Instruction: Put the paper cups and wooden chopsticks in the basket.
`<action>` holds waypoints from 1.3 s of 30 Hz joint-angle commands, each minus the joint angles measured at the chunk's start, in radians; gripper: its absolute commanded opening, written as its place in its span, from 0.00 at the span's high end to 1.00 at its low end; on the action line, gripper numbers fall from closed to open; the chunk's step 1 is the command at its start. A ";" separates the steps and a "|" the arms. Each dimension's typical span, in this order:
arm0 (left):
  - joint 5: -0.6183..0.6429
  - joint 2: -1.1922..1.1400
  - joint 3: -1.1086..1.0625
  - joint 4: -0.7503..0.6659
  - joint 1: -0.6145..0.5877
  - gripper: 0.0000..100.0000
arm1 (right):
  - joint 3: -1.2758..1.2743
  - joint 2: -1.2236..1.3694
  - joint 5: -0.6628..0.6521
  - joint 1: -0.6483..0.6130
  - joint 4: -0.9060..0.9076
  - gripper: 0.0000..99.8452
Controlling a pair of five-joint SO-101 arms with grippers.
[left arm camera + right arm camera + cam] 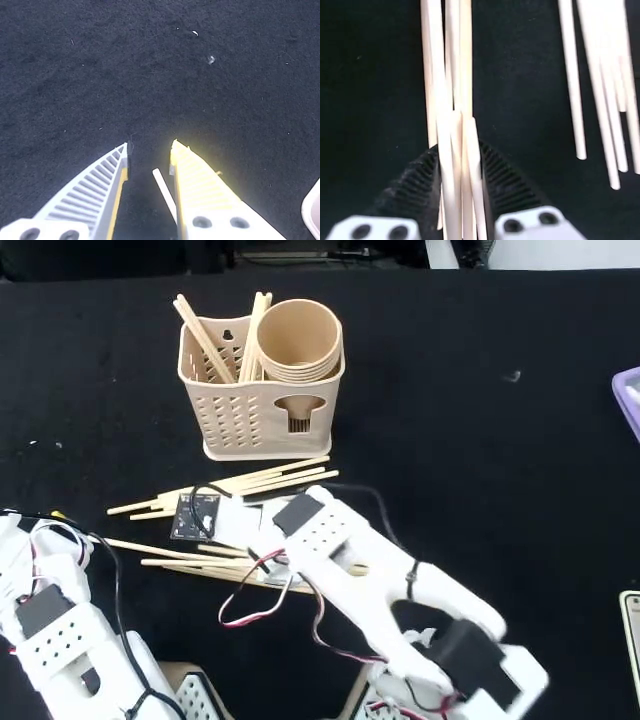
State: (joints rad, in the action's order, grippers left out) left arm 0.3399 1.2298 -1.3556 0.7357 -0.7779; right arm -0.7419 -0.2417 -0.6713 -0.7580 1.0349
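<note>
- We saw the beige perforated plastic basket at the far side, with stacked tan paper cups in one compartment and upright sticks in the other.
- The right gripper was clenched on a bundle of pale wooden chopsticks, their long axis running straight out from the jaws.
- The left gripper gaped over bare cloth, well apart.
- Loose chopsticks lay near the basket.

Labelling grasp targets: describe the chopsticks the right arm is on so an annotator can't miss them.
Find the beige basket at the back of the black table. Two loose heaps of chopsticks lie in front of it: the far heap by its base and the near heap closer to the arms. Yours is the near heap, the one with the right gripper closed on it.
</note>
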 commanded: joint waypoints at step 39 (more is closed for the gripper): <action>0.008 0.015 0.028 -0.018 -0.007 0.85 | 0.076 0.031 -0.072 0.138 0.029 0.99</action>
State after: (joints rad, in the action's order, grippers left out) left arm 0.3399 1.2298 -1.3556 0.7357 -0.7779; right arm -0.6958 -0.1220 -0.7327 -0.6337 1.0334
